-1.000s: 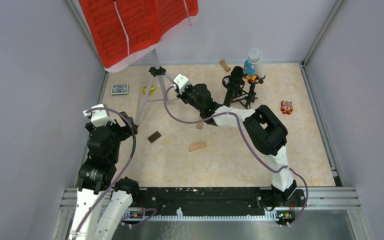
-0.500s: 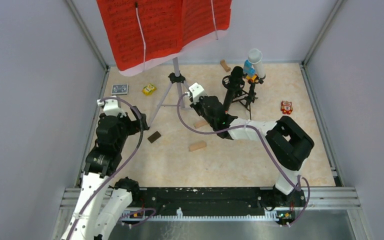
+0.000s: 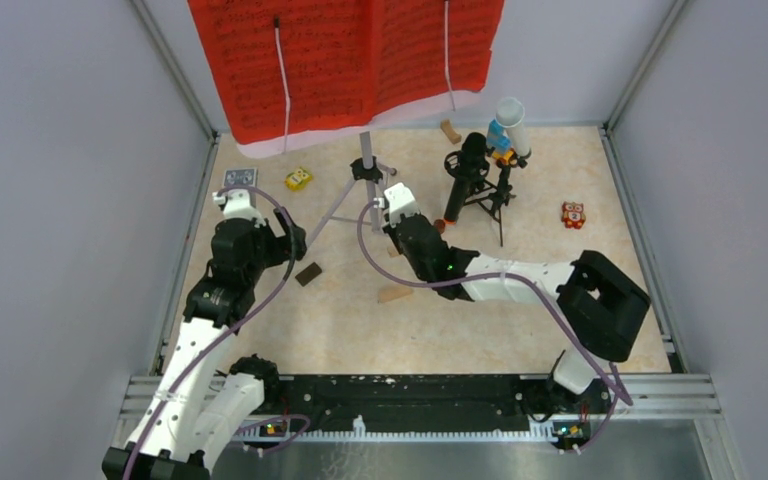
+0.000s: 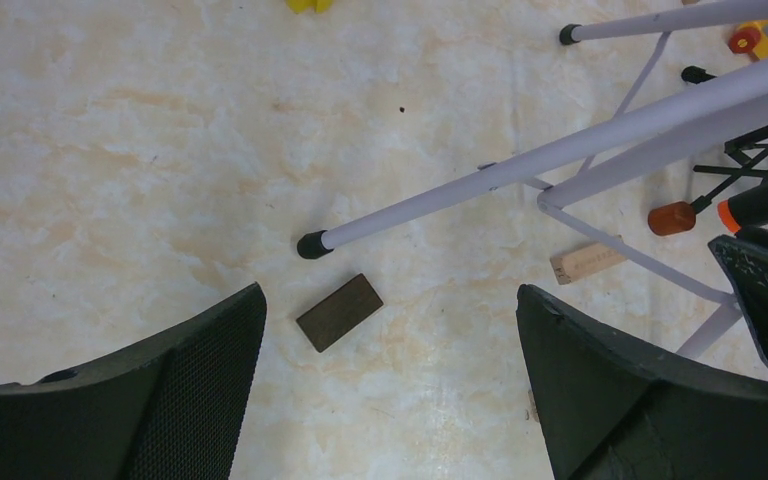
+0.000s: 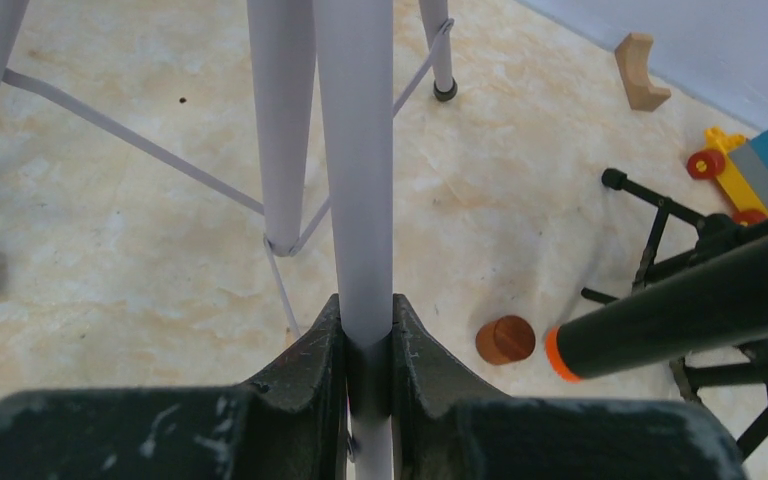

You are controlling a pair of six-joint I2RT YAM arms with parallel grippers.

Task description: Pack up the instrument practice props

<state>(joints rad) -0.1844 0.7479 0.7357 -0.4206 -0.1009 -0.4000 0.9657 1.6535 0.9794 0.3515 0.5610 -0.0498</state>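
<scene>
While the right gripper (image 5: 365, 325) stays pinched on one of the stand's legs, the stand has slid right across the 2 earlier views. Its red pages (image 3: 340, 55) now hang over the back-centre of the table (image 3: 480, 330), near the mic (image 3: 465, 170). The left gripper (image 4: 390, 300) has followed, jaws spread wide and empty above a dark block (image 4: 339, 312), beside 1 rubber-tipped leg (image 4: 440, 195). I judge the stand is being repositioned for packing, with folding not yet begun. Pole and legs are smooth, pale metal tubes braced by thin struts (image 5: 130, 143). The pads (image 4: 200, 400) look matte and finely dimpled. The mic is a black cylinder with an orange end, and the table is glossy, marbled beige.
</scene>
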